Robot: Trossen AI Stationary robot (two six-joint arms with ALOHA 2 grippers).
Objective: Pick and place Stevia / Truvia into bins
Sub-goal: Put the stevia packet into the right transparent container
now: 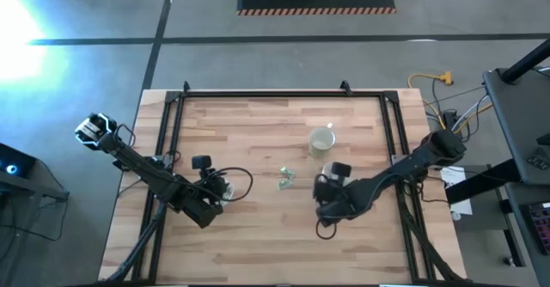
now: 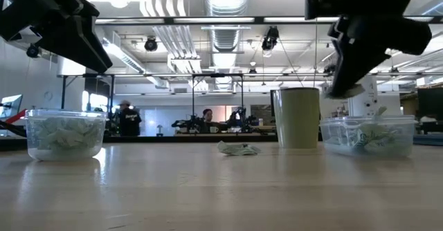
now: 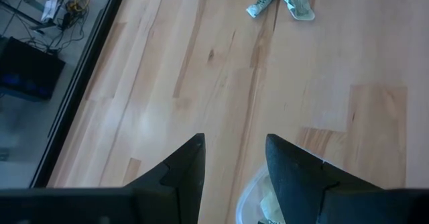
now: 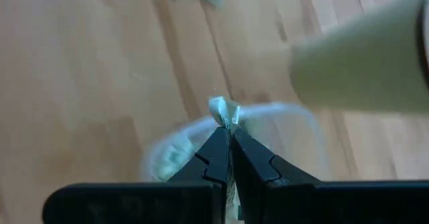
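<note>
Two loose pale green and white Stevia packets (image 1: 286,180) lie flat mid-table, also seen in the low view (image 2: 237,148). Two clear bins hold more packets: one at the left (image 2: 66,135), one at the right (image 2: 367,135). My right gripper (image 4: 228,131) is shut on one packet above the right bin (image 4: 295,127). My left gripper (image 3: 234,140) hangs open and empty over the left bin's rim (image 3: 251,194). In the high view the left gripper (image 1: 210,203) and the right gripper (image 1: 325,203) flank the loose packets. My right gripper pinches one packet between its two fingertips, and the packet's crumpled end (image 4: 224,110) sticks out past the tips. The fingers slant downward. The packet is lifted clear, above the open top of the right bin.
A pale cream mug (image 1: 321,139) (image 2: 299,117) stands behind the right bin, close to the right gripper. Black frame rails run along the table's left, right and far edges (image 1: 258,95). Bare wood lies between the two bins and toward the near edge.
</note>
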